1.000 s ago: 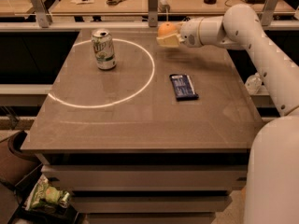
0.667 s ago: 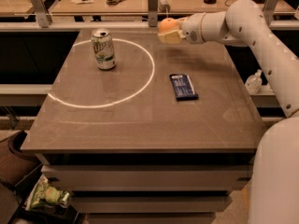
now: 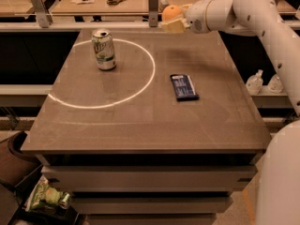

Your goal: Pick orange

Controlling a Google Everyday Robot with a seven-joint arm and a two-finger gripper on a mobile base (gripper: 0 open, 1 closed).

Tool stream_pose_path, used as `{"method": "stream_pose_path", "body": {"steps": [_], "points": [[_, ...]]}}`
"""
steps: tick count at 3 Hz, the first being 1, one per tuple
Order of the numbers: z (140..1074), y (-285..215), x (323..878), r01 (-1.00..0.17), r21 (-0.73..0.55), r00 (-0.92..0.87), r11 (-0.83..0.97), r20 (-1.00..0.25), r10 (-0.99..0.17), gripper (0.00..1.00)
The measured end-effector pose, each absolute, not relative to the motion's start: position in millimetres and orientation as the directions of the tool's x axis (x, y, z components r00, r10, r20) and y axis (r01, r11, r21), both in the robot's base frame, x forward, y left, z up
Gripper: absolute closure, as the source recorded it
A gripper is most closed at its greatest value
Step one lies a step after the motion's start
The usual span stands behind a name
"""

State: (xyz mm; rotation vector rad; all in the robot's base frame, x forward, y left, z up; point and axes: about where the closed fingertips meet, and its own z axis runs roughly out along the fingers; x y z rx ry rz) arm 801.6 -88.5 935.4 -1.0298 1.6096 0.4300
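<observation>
1. Table (image 3: 140, 125): a brown, flat top that carries the items below. It lies beneath the gripper and reaches toward the camera.
2. Snack bag (image 3: 45, 198): green and crumpled, on the floor by the table's near left corner. It is far below the gripper and to its left.
3. Soda can (image 3: 103, 49): upright on the table, left of the gripper and nearer the camera. It stands inside the white ring, well apart from the gripper.
4. White ring (image 3: 154, 68): a thin bright circle on the table top. Its right arc runs just left of the gripper and nearer the camera.
5. Scissors (image 3: 118, 0): lying flat on the farther bench, left of the gripper and beyond it.
6. Orange (image 3: 171, 11): small and round, seated in the gripper. It is lifted off the table surface, above the table's far edge.
7. Gripper (image 3: 176, 20): cream-coloured, pointing left at the far edge of the table. Its fingers are clamped on the orange, with one finger visible under the fruit.
8. Blue packet (image 3: 183, 86): a dark, flat rectangle on the table. It is nearer the camera than the gripper, slightly to its right and well apart from it.
9. Arm (image 3: 248, 8): white, running from the gripper out to the right, then down the right edge of the view.
</observation>
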Motion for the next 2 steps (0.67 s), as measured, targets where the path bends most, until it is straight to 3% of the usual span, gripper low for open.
{"method": "stream_pose_path", "body": {"steps": [2], "points": [[994.9, -80.9, 783.1, -0.773, -0.34, 0.095, 0.536, -0.897, -0.432, 1.0]]}}
